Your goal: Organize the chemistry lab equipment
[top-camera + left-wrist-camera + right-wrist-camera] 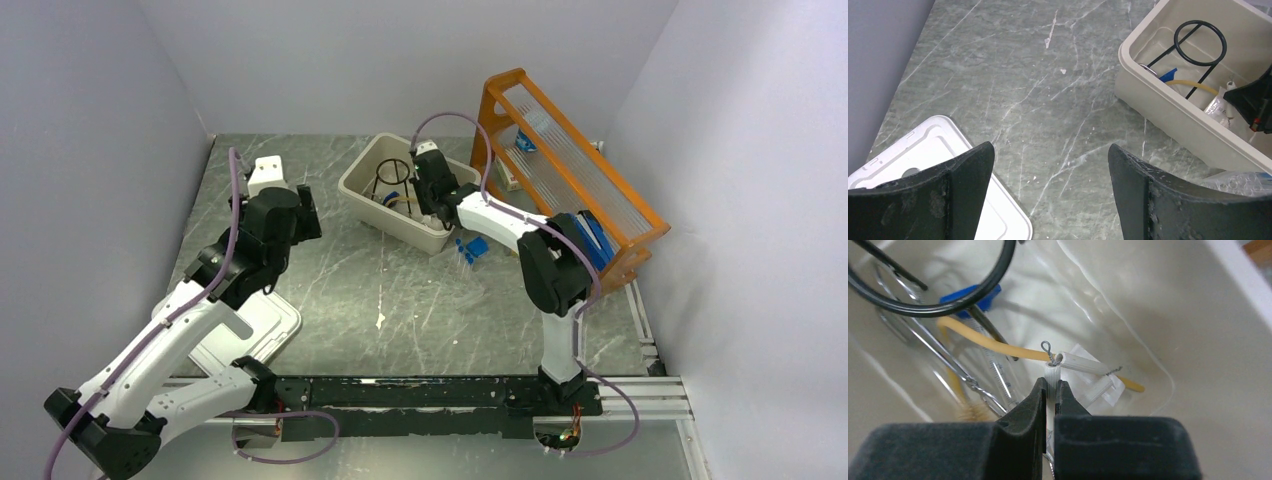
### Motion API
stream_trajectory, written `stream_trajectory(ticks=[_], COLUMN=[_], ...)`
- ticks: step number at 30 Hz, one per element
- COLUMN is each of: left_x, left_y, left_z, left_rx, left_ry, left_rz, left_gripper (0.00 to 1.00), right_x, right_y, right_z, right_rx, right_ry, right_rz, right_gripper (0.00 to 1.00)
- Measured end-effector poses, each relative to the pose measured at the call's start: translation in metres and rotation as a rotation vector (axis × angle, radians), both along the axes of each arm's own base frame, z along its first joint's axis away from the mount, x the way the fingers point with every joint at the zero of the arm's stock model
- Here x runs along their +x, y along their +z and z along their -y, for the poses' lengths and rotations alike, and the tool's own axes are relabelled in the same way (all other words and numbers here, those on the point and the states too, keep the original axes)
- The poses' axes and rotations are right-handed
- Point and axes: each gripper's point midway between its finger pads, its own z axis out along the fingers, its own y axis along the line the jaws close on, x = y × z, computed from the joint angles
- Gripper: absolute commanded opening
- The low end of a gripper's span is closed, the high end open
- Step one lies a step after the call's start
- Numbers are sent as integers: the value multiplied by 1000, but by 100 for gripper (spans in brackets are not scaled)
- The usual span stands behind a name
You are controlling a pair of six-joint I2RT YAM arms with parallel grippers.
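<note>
Directly at the right gripper [1051, 387], the fingers are pinched shut on one leg of the white triangle [1083, 364], low inside the beige tub [1173, 315]. Just beyond lies the tan rubber tube [978, 337], then the black wire tripod ring [923, 311]. The left gripper [1050, 152] hangs wide open and empty over the table [1023, 75].

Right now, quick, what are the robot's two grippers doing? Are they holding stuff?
Left gripper: open, holding nothing.
Right gripper: closed on the white triangle, inside the tub.
</note>
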Motion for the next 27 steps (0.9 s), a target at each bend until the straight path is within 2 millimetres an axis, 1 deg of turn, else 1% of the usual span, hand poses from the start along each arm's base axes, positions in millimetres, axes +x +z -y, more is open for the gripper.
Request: stream_trajectory(ticks=[2, 5, 8, 12, 14, 16, 19, 20, 22, 24, 25, 27], left_x=[0, 1, 1, 1, 1, 2, 3, 2, -1, -6, -10, -19], left_y=[-1, -2, -3, -2, 3, 14, 41, 54, 76, 100, 111, 136], left_z=[1, 2, 3, 3, 3, 2, 0, -1, -5, -10, -13, -21], left_rx=[0, -1, -1, 3, 5, 2, -17, -26, -45, -68, -80, -105], left_ry=[-3, -9, -13, -15, -16, -15, -12, -11, -10, -8, -6, -2], left_rz=[-3, -7, -11, -10, -2, 19, 76, 103, 152, 207, 235, 295], left_gripper=[88, 87, 87, 86, 86, 86, 86, 86, 86, 85, 85, 85], right_x=[1, 3, 4, 0, -2, -5, -9, -12, -23, -41, -54, -77], right_y=[-14, -24, -24, -14, -2, 15, 55, 68, 92, 113, 119, 126], right_z=[3, 4, 3, 1, -1, -3, -14, -20, -34, -55, -68, -94], right_rx=[-27, -44, -40, -17, 0, 20, 63, 80, 108, 137, 150, 171], right_ry=[-14, -24, -27, -19, -15, -10, -3, 5, 29, 73, 103, 165], right_rz=[-23, -40, -45, -44, -36, -20, 35, 56, 95, 126, 133, 135], right_gripper=[8, 23, 32, 40, 45, 50, 56, 58, 61, 64, 66, 68])
